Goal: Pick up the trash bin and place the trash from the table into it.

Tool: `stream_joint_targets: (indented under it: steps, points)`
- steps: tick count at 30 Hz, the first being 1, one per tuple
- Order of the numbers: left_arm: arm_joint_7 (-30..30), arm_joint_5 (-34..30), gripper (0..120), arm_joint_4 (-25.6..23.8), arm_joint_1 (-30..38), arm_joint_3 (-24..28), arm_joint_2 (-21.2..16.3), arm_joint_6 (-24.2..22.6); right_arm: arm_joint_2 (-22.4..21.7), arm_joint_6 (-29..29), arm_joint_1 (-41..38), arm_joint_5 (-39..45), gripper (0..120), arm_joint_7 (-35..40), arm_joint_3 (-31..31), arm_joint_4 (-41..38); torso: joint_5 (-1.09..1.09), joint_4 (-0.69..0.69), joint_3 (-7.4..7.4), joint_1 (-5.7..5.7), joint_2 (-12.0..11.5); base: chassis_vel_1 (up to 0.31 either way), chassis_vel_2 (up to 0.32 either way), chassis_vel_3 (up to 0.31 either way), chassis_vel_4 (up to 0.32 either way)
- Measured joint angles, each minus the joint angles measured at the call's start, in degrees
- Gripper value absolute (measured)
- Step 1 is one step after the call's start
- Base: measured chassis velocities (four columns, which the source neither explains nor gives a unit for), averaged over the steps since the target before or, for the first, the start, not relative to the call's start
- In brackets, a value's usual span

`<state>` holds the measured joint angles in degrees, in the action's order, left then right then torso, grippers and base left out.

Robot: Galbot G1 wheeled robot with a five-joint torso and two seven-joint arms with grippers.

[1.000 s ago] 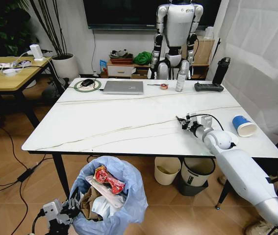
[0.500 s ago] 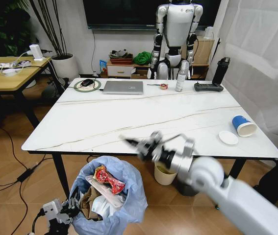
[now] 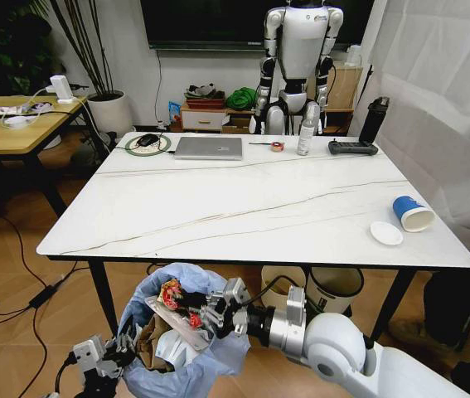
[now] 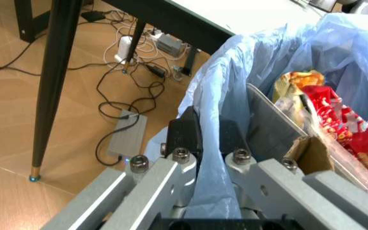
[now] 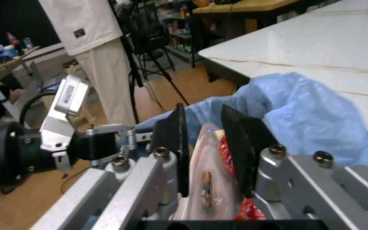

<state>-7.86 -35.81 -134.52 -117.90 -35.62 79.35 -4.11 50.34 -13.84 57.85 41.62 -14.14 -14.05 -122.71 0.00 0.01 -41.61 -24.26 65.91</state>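
The trash bin (image 3: pixel 181 332), lined with a puffy light-blue bag (image 4: pixel 260 62), hangs below the table's (image 3: pixel 243 207) front edge. My left gripper (image 3: pixel 114 352) is shut on the bag's rim (image 4: pixel 208 129). Inside lie a red wrapper (image 4: pixel 337 124), brown cardboard (image 4: pixel 305 153) and a clear pack. My right gripper (image 3: pixel 216 308) hovers over the bin's mouth, fingers opening. A blue paper cup (image 3: pixel 413 213) lies on its side at the table's right, a white lid (image 3: pixel 385 233) beside it.
A cream bin (image 3: pixel 278 286) and a black-rimmed white bin (image 3: pixel 334 290) stand under the table. A laptop (image 3: pixel 209 148), a spray bottle (image 3: pixel 306 131) and small items line the far edge. A black table leg (image 3: pixel 102 290) stands left of the bin. Cables cross the floor.
My right arm swung from the table's right side, off the front edge and down over the bin. The white lid, hidden behind the arm before, now shows. The bin and left gripper stayed put.
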Motion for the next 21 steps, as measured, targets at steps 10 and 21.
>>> stream_joint_targets:
  steps: [10,21]
  points:
    - [0.14,0.73,0,0.44,0.33,0.95,-1.09,0.20,-0.44,12.33,6.56,0.16,63,12.66,10.54,1.92,0.01,0.01,0.00,0.00,0.00,0.000,0.000,0.000,0.000]
    - [0.65,1.33,0,3.50,2.34,2.51,-3.88,0.95,3.44,16.76,25.79,-3.80,98,15.53,38.22,4.14,-0.02,-0.02,0.00,-0.01,0.00,0.000,0.000,0.000,0.000]
